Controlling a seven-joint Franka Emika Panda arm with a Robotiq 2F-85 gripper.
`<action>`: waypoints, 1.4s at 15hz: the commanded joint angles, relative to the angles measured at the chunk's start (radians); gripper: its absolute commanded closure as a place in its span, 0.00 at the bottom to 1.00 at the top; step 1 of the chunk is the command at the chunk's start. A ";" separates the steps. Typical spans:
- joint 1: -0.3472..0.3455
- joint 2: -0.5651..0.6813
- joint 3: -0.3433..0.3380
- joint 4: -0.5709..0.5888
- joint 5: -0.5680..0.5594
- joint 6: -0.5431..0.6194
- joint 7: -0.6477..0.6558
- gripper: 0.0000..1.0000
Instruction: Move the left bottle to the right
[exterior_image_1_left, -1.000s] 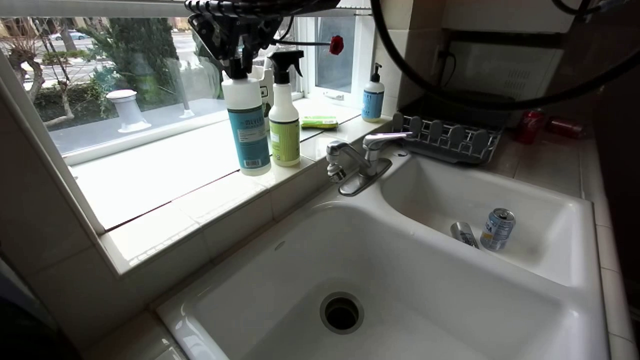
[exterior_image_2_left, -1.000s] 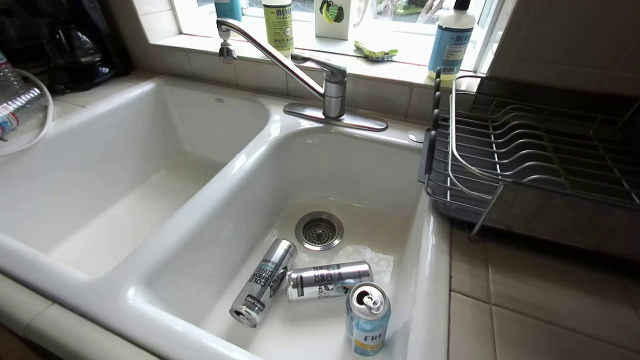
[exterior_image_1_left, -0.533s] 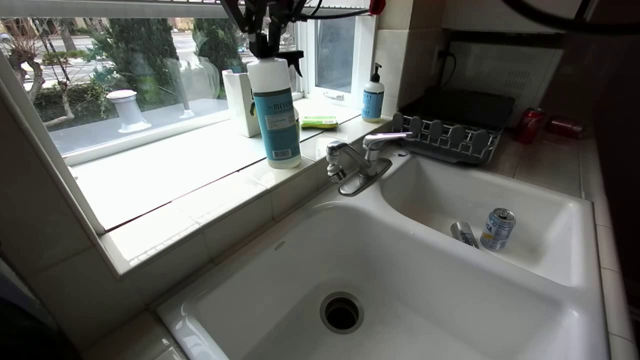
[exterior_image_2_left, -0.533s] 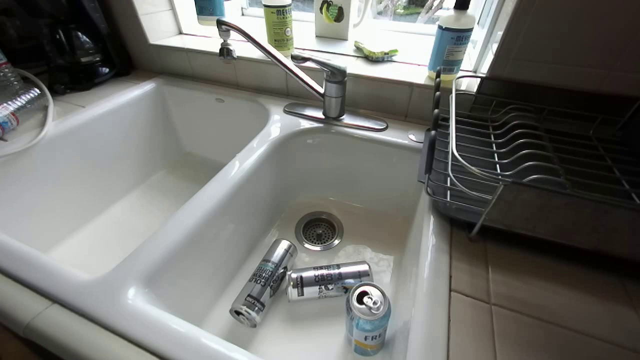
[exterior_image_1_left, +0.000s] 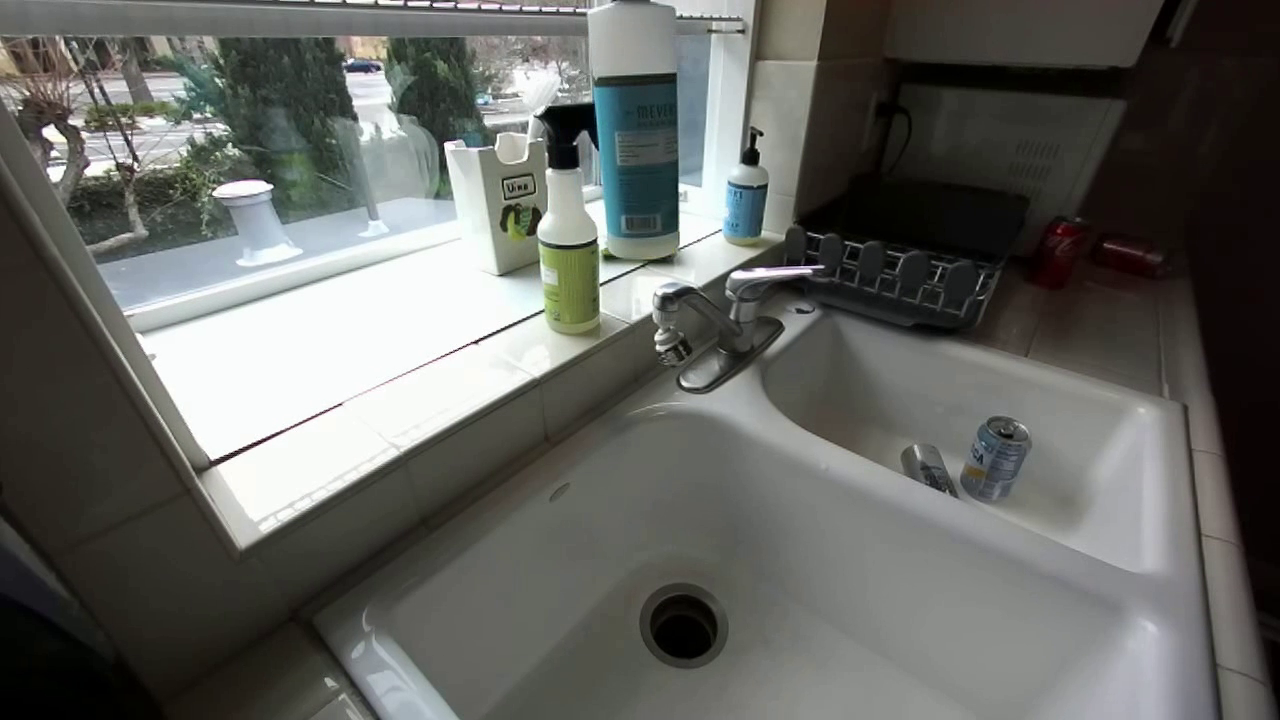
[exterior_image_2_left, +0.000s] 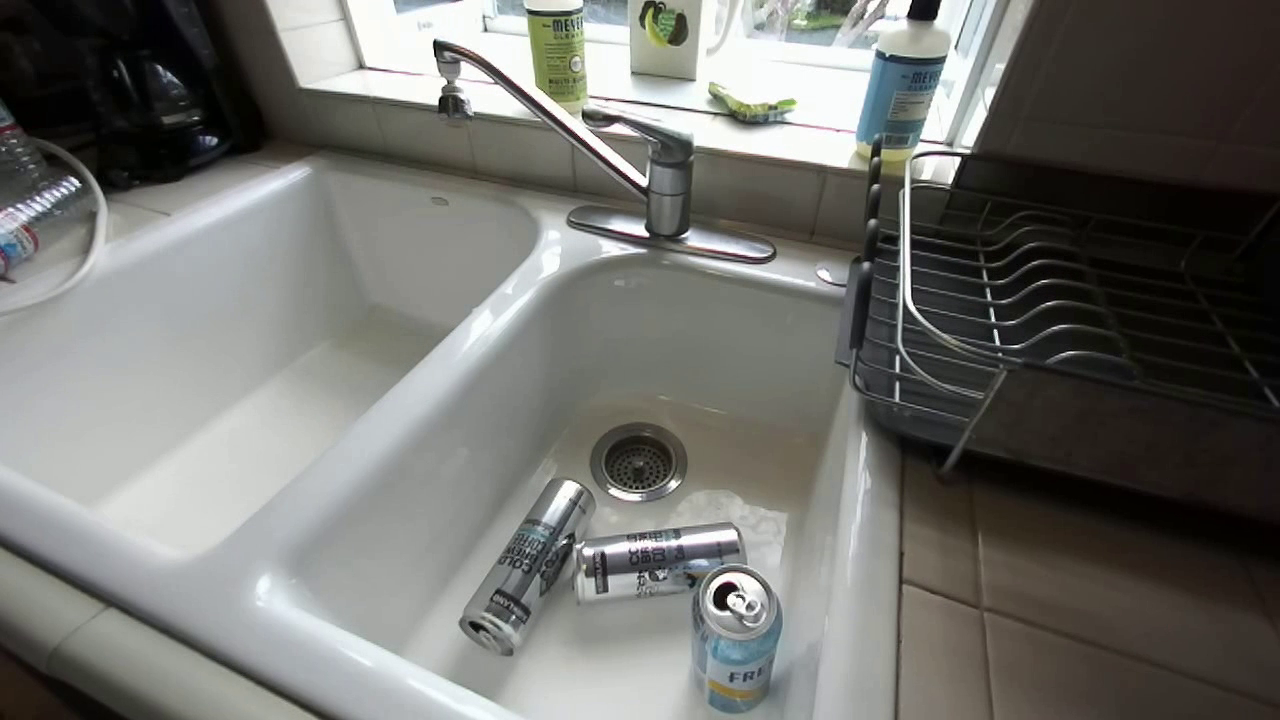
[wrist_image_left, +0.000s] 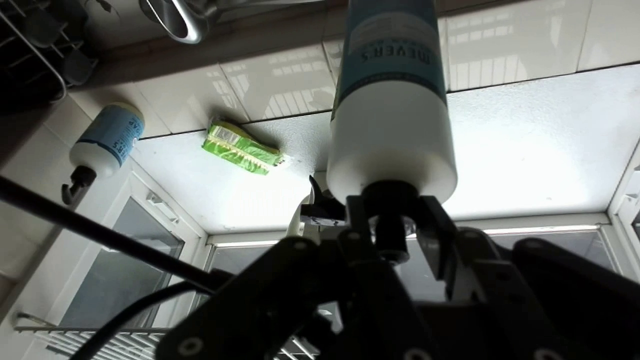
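Observation:
The left bottle, tall and teal-blue with a white shoulder, hangs upright in an exterior view (exterior_image_1_left: 640, 150); its top is cut off by the frame's upper edge. It also shows in the wrist view (wrist_image_left: 392, 130). It is out of view in an exterior view where the faucet (exterior_image_2_left: 670, 185) is central. My gripper (wrist_image_left: 394, 204) is shut around its black neck and holds it raised off the sill. The gripper is outside both exterior views. The yellow-green spray bottle (exterior_image_1_left: 570, 285) stands on the sill, left of the held bottle's base; it also shows there (exterior_image_2_left: 558, 60).
The smaller blue bottle (exterior_image_1_left: 745, 205) stands at the sill's right end. A green packet (wrist_image_left: 242, 147) lies on the sill, mostly hidden behind the held bottle in an exterior view. A white carton (exterior_image_1_left: 498, 205), the dish rack (exterior_image_2_left: 1010, 310) and sink cans (exterior_image_2_left: 735, 640) are nearby.
The left bottle has moved up and to the right past the yellow-green bottle in an exterior view, and has left the frame elsewhere. The gripper has risen out of view.

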 joint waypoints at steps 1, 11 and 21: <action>-0.025 -0.081 -0.034 -0.083 -0.033 -0.005 0.067 0.92; -0.111 -0.007 -0.123 -0.049 -0.075 0.116 0.058 0.92; -0.146 0.150 -0.149 0.004 -0.083 0.270 -0.006 0.92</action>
